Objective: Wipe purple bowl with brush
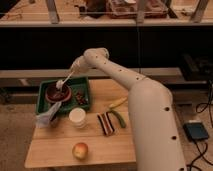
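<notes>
Holding brush point(65, 78), gripper point(75, 67) hangs above purple bowl point(54, 94) in green tray point(82, 86).

- No text, label, brand, number or sign can be read anywhere.
- Table point(111, 148), green tray point(85, 86), white cup point(78, 118), apple point(80, 150): all plain, no print seen.
- Robot arm point(120, 77): bare white shell, no logo or marking that can be read.
- Gripper point(74, 66): at about 10 o'clock from frame centre, above the tray's 1 o'clock corner, clamped on the brush point(65, 79); no marking on either.
- Purple bowl point(52, 95): in the tray at 9 o'clock from frame centre, brush head at its 12 o'clock rim; no print.
- Shelves at 12 o'clock: too dark and blurred to read.
</notes>
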`<state>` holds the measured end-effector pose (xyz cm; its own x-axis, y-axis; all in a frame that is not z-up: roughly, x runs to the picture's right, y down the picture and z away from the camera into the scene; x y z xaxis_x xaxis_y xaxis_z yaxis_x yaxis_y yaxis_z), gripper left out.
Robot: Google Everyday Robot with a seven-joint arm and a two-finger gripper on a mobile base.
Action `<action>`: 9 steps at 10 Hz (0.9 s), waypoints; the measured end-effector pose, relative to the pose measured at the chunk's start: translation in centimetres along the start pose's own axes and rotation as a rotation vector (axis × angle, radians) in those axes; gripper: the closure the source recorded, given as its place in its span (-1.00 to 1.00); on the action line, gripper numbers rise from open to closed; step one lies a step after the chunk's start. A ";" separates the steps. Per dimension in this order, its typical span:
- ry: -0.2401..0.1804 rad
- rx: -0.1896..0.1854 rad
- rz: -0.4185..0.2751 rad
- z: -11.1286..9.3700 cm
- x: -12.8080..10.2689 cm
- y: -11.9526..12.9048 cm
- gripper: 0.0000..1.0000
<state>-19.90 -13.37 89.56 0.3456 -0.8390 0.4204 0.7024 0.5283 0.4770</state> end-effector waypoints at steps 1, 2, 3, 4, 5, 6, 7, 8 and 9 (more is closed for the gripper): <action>-0.009 0.011 -0.011 0.6 -0.5 -1.1 0.71; -0.021 0.026 -0.024 1.1 -1.2 -2.4 0.71; -0.029 0.035 -0.037 1.2 -1.6 -3.0 0.71; -0.039 0.043 -0.050 1.0 -2.2 -3.4 0.71; -0.053 0.049 -0.063 0.7 -3.1 -3.5 0.71; -0.064 0.052 -0.073 0.1 -4.0 -3.3 0.71; -0.074 0.051 -0.081 -0.4 -4.8 -2.8 0.71; -0.086 0.046 -0.092 -1.2 -5.7 -1.9 0.71; -0.093 0.038 -0.102 -1.9 -6.3 -0.9 0.71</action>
<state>-21.56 -8.84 85.00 0.2130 -0.8736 0.4375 0.7059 0.4472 0.5492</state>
